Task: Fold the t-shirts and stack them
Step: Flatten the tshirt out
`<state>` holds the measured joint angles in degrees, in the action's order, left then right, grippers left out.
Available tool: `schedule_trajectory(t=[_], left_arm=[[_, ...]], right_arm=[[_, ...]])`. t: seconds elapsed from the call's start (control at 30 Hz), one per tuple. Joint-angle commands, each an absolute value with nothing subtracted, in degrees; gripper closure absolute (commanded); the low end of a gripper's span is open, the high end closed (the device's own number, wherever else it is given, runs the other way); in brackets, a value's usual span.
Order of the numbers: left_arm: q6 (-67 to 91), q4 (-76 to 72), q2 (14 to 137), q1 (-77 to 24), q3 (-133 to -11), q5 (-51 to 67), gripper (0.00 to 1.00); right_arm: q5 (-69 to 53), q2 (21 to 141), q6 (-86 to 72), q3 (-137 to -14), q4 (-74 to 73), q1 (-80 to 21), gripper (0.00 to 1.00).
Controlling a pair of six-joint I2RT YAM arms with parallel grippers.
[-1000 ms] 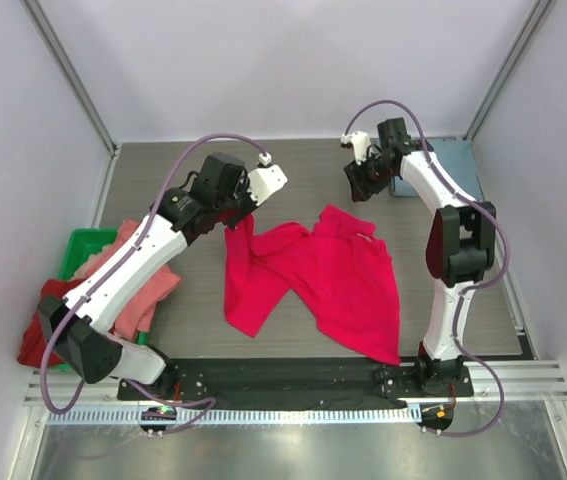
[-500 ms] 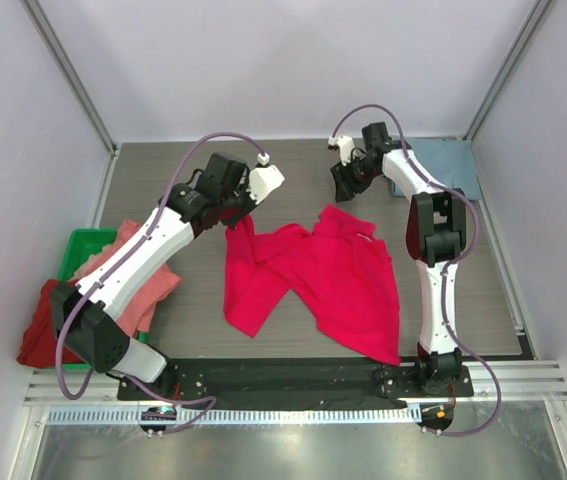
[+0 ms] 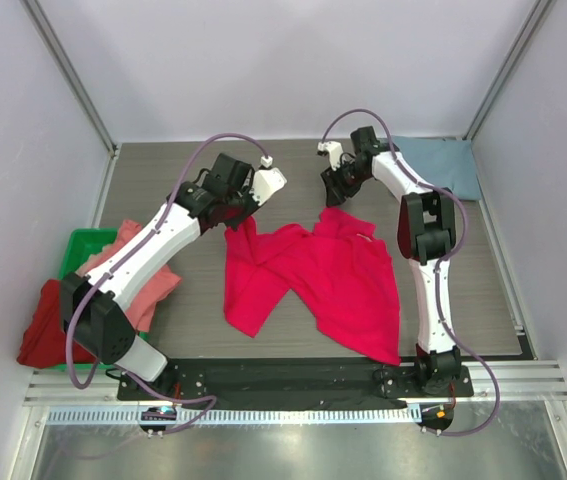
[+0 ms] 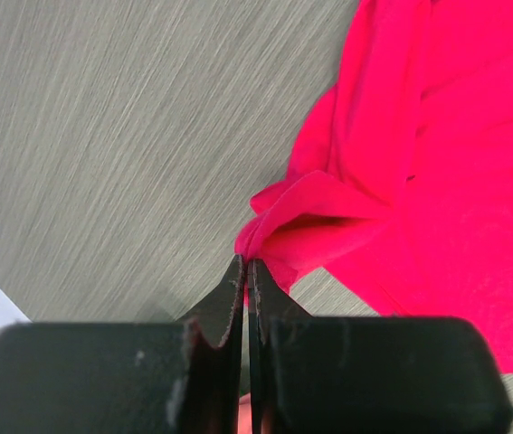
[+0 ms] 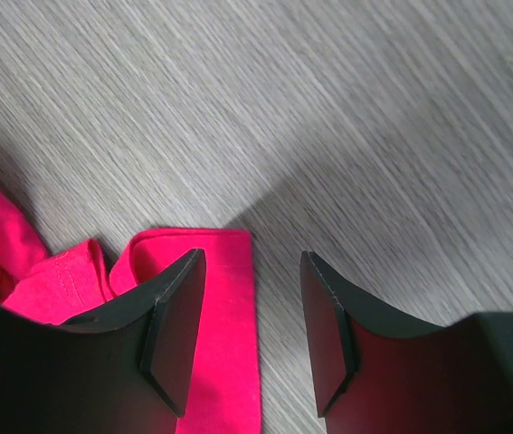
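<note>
Progress stands at an early stage, judging from the layout. The crimson-pink t-shirt [image 3: 313,275] lies crumpled and unfolded at the middle of the counter [image 3: 483,300]. The left end effector [image 4: 245,264] is fully closed, pinching a bunched edge of this shirt on its far left side. The right end effector [image 5: 251,258] is about half open and holds nothing. It hovers above the shirt's far edge, with a flat flap of cloth showing beneath its gap. The blue-grey t-shirt [image 3: 448,165] lies flat at the far right corner and appears already folded, the likely base of the stack. The salmon pink t-shirt [image 3: 153,285] and the dark red t-shirt [image 3: 38,340] lie heaped over the green bin [image 3: 81,248] at the left edge, unfolded. Three shirts are left to fold and stack.
</note>
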<state>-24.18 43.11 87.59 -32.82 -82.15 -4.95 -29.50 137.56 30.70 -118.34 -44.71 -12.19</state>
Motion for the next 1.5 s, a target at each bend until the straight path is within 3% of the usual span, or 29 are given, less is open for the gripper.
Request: schedule_trajectory(t=[0.0,0.2,0.37,0.8,0.9,1.13,1.47], left_arm=[[-23.38,41.49,87.89,-32.43,-83.76,-5.36,1.0],[-23.38,41.4,88.24,-32.43,-83.76,-5.62,1.0],[-23.47,41.31,88.59,-32.34,-84.02,-5.54,1.0],[-23.91,40.61,88.77,-32.34,-84.55,-6.42,1.0],[-24.08,40.61,88.68,-32.34,-84.64,-6.59,1.0],[-24.61,40.08,88.24,-32.34,-83.94,-7.21,1.0],[-27.95,38.32,87.98,-31.12,-88.41,-10.8,1.0]], right_arm=[[-29.8,138.6,32.08,-120.85,-45.17,-13.01,0.48],[-29.01,139.66,32.87,-121.46,-46.58,-13.54,0.51],[-28.39,140.45,32.96,-121.99,-47.11,-13.71,0.71],[-23.82,138.51,37.44,-117.6,-49.48,-16.08,0.7],[-21.54,138.52,37.62,-116.63,-49.48,-16.87,0.73],[-16.97,137.47,36.39,-114.44,-48.69,-17.49,0.94],[-13.54,120.95,34.28,-117.68,-42.46,-14.33,0.99]])
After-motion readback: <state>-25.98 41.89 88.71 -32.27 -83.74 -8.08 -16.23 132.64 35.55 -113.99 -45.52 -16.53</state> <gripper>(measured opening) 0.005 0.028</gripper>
